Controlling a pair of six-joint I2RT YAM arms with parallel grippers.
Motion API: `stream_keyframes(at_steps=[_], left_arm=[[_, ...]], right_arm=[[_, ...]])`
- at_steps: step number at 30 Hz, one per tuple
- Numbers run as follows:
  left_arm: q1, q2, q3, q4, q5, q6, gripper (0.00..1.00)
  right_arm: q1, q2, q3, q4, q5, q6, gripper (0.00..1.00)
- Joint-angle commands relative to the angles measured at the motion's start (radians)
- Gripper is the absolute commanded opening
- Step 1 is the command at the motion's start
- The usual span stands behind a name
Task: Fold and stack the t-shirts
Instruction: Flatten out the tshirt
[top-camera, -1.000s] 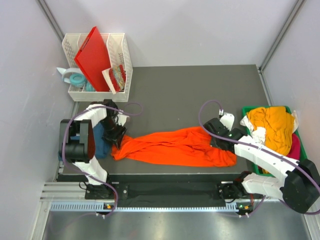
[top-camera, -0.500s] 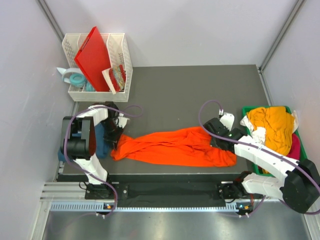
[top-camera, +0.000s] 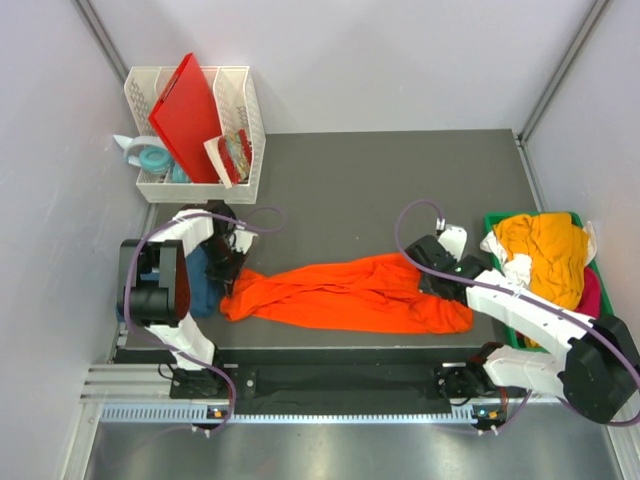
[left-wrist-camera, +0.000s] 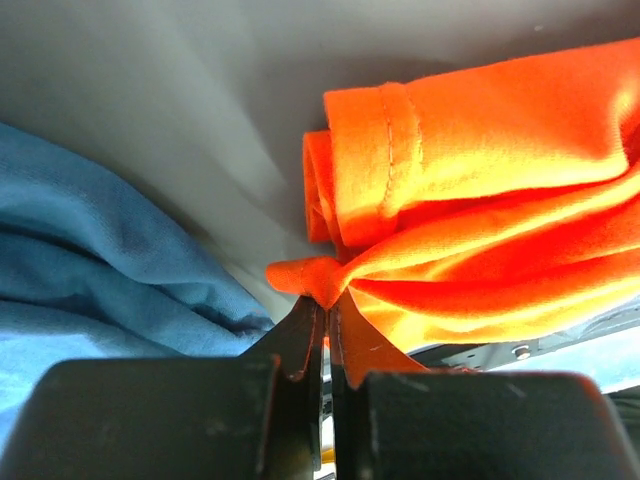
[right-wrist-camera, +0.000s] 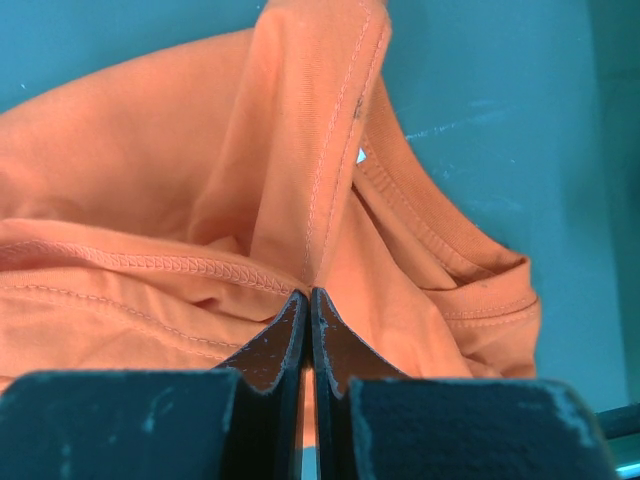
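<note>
**A:** Which step are you on with the shirts?

**B:** Spreading it out, I'd say. Top cam: the orange t-shirt (top-camera: 350, 295) lies bunched in a long strip across the near part of the table (top-camera: 380, 180). My left gripper (top-camera: 230, 270) is at one end and my right gripper (top-camera: 442, 272) at the other. The teal t-shirt (top-camera: 200, 285) sits just beside the left one.

**A:** Actually gripping?

**B:** Left wrist cam: jaws pinched tight on a little nub of orange cloth, by a sleeve hem I think. Right wrist cam: clamped on a seam fold near the collar. The top cam hides both grips. Next I'd lift both ends and pull them apart evenly so it drops flat for folding.
</note>
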Motion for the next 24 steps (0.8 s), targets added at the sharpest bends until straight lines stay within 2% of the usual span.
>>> stream_keyframes(at_steps=[1,6,11,14,20,24], left_arm=[[0.005,-0.064,0.034,-0.044,0.010,-0.009,0.00],[0.005,-0.162,0.221,-0.119,0.048,-0.063,0.00],[0.005,-0.217,0.478,-0.173,0.089,-0.113,0.00],[0.005,-0.226,0.569,-0.184,0.114,-0.137,0.00],[0.005,-0.284,0.614,-0.144,0.096,-0.175,0.00],[0.005,-0.318,0.678,-0.107,0.044,-0.202,0.00]], right_arm=[[0.004,-0.005,0.026,0.020,0.001,0.000,0.00],[0.001,-0.021,0.062,0.002,0.027,-0.025,0.00],[-0.005,-0.015,0.239,-0.055,0.121,-0.109,0.00],[-0.019,-0.002,0.341,-0.072,0.156,-0.177,0.00],[-0.080,-0.012,0.470,-0.092,0.169,-0.282,0.00],[-0.198,-0.044,0.616,-0.100,0.173,-0.399,0.00]])
